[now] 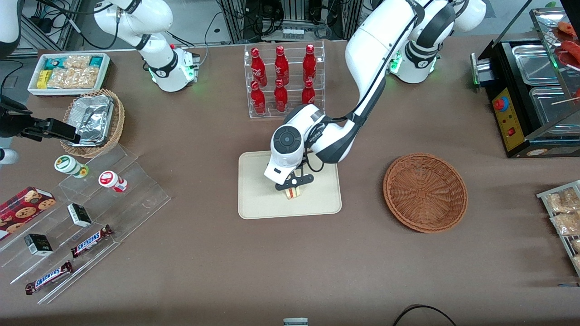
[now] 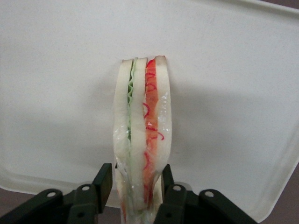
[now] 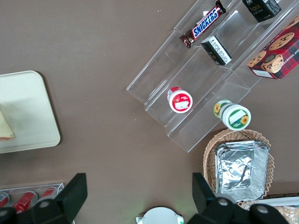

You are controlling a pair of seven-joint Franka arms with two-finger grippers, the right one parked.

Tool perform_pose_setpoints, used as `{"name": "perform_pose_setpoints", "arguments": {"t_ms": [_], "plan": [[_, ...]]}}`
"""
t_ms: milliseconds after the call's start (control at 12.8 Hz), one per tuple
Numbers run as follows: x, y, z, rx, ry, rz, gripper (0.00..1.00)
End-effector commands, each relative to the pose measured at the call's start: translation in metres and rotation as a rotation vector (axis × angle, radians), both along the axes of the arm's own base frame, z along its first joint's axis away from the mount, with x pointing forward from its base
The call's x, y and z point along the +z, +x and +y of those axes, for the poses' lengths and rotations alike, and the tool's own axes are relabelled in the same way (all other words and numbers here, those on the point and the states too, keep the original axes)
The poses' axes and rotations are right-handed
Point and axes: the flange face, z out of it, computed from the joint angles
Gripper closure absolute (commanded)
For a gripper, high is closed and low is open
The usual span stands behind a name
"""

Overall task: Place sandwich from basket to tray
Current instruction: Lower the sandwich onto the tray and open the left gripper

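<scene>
The brown table (image 1: 217, 271) carries the tray (image 1: 258, 199), the basket (image 1: 425, 192) and a bottle rack (image 1: 284, 81).

The matt black claw (image 2: 133, 196) pinches a sandwich (image 2: 142, 135) in glossy clear wrap, over a smooth matt cream tray (image 1: 258, 199). Well aside sits a rough woven wicker basket (image 1: 425, 192) on the brown cloth-like surface (image 1: 204, 253).

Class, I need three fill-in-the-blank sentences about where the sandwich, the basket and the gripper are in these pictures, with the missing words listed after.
1. The gripper is shut on the ____.
2. The sandwich is over the cream ____, not in the basket.
3. The reddish-brown basket holds ____ now.
4. The rack nearer the arm bases than the tray holds six red ____.

Missing words: sandwich; tray; nothing; bottles
</scene>
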Motion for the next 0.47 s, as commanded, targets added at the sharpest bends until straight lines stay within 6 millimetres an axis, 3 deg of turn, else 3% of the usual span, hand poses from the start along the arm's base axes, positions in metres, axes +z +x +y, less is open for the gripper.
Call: {"name": "perform_pose_setpoints", "arguments": {"t_ms": [0,235,391], "plan": [[0.01,0.003,-0.007,0.027,-0.007,-0.018,0.0],[0.042,0.003,-0.005,0.023,-0.01,-0.019,0.0],[0.075,0.003,-0.001,0.012,-0.012,-0.024,0.0]]}}
